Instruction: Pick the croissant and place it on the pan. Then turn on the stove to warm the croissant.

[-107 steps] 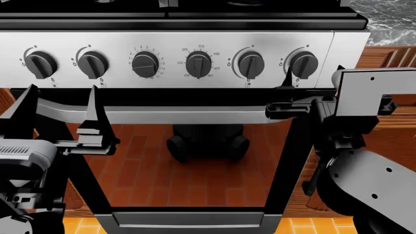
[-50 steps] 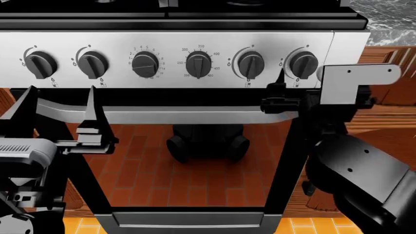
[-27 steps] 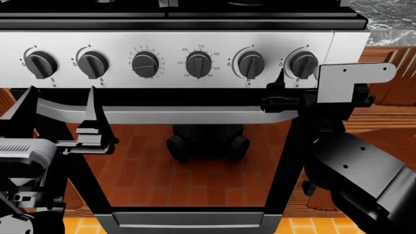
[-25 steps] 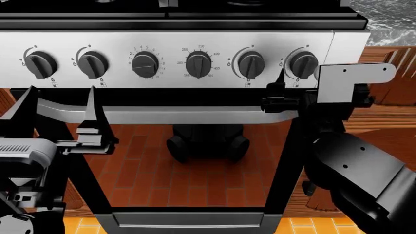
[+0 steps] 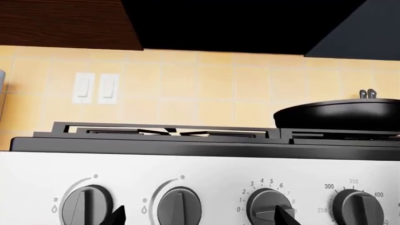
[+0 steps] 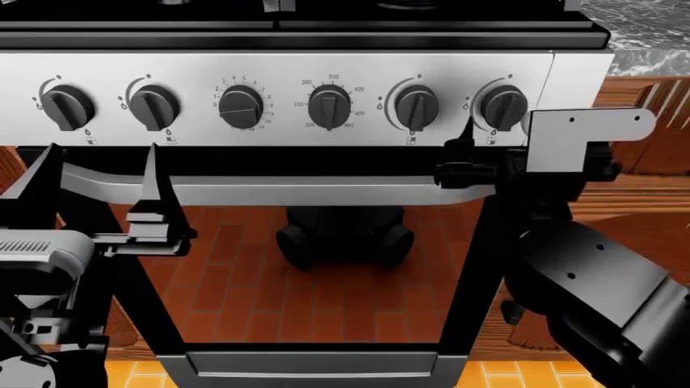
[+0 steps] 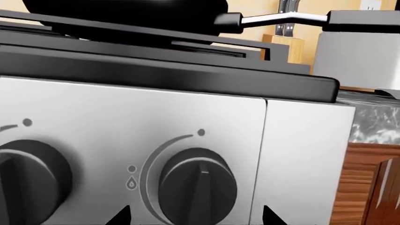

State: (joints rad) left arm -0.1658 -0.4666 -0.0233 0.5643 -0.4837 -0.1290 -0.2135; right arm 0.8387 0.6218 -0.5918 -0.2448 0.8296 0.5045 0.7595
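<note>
Stainless-steel front of the stove [image 6: 302, 69] filling the head view, six dark knobs in a row. Black pan [image 5: 340, 115] resting on the cooktop grates toward the right end of the stove, its long handle [image 7: 281, 18] reaching past the right edge. Croissant not visible in any view. Left gripper [image 6: 97, 190] low before the oven handle bar [image 6: 313, 192], jaws spread wide, holding nothing. Right gripper [image 7: 195, 213] just before the rightmost knob [image 7: 196, 185], fingertips parted on either side, contact impossible to tell.
</note>
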